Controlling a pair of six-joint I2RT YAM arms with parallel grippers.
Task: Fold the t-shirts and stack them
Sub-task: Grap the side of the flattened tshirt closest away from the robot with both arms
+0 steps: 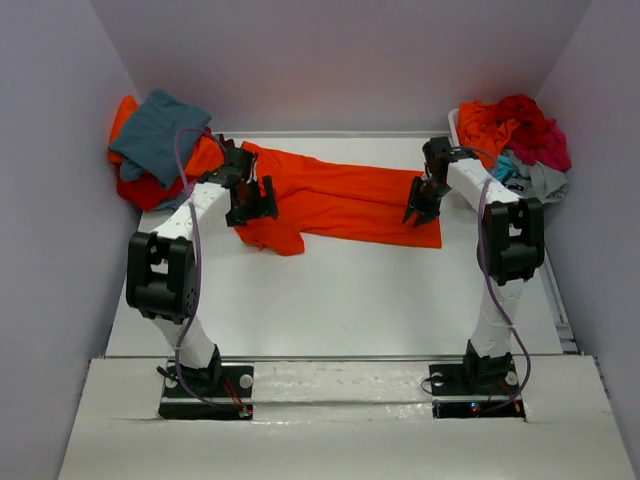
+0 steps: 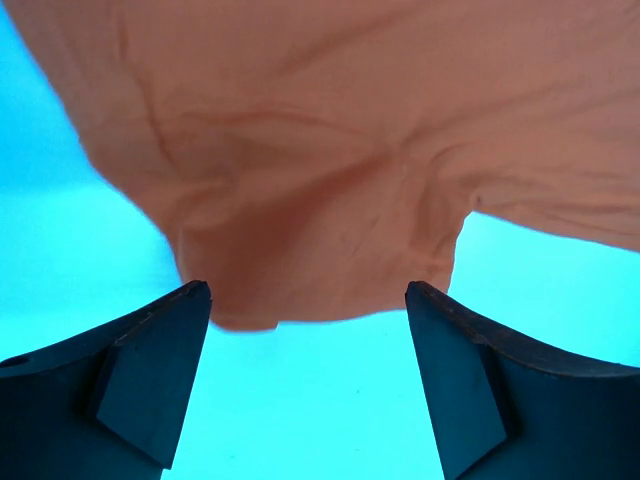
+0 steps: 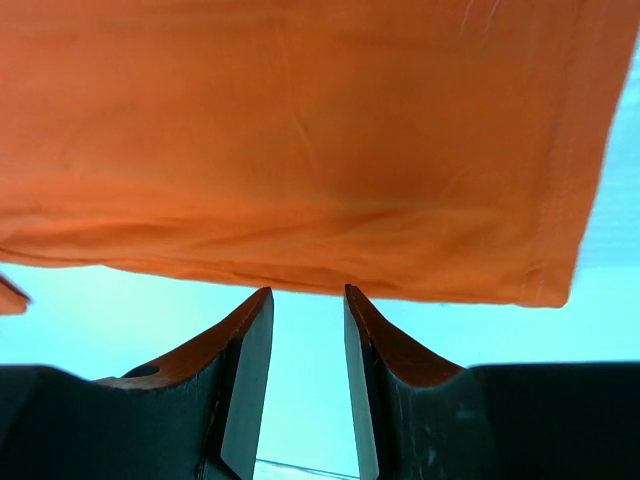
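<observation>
Orange t-shirt (image 1: 340,200) lies spread on surface (image 1: 330,300), far middle, between arms. Left gripper (image 1: 252,205) at sleeve end, jaws wide apart, nothing between. Right gripper (image 1: 420,208) at hem corner, jaws narrowly apart, empty; contact with cloth unclear. Shirt's near-left edge hidden under left gripper.

My pincer (image 2: 307,300) hangs over the worktop (image 2: 300,410), which looks bright turquoise from here. Its two dark jaws stand wide apart at the bottom corners. Ahead of them lies the orange t-shirt (image 2: 330,150), creased and filling the upper view. One rounded flap reaches down to just beyond my jaw tips.
</observation>
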